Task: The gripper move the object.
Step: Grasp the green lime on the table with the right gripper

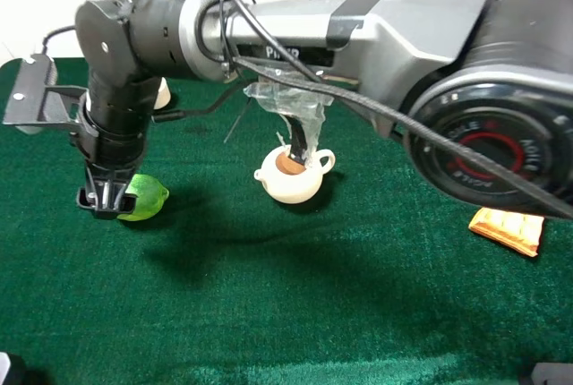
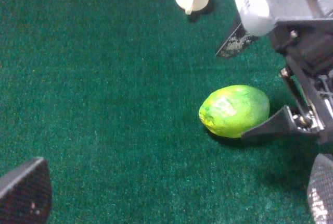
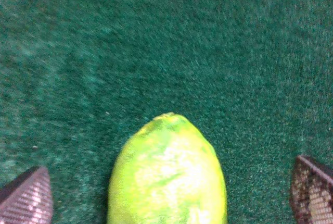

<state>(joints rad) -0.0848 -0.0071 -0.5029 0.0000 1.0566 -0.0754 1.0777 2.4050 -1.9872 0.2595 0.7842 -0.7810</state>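
Right hand above lime on green surface
Fingers wide, lime below them, resting on the cloth well left of cream teapot. Left hand also spread wide.

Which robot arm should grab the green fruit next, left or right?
Right. Its gripper is above the green fruit, which is not yet between its open jaws. The left gripper is open too, but the fruit lies out ahead of it, not between its jaws.
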